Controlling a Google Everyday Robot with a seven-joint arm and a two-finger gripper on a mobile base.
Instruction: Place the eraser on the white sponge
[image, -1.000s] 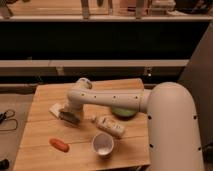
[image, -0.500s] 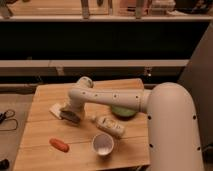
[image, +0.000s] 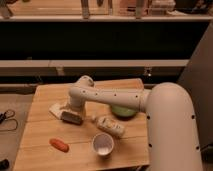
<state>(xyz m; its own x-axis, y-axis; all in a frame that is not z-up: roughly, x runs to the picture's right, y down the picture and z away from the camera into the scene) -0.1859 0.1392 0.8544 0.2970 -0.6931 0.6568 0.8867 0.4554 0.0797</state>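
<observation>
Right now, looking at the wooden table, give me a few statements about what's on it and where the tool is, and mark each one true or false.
1. The tool is down at the left of the wooden table, over the dark eraser. True.
2. The white cup lies tipped on its side. False: it stands upright, mouth up, near the front edge.
3. An orange carrot-like item lies left of the cup. True.
4. The white bottle stands upright. False: it lies on its side.
5. The green bowl sits at the left edge. False: it sits right of centre, partly behind the arm.
</observation>
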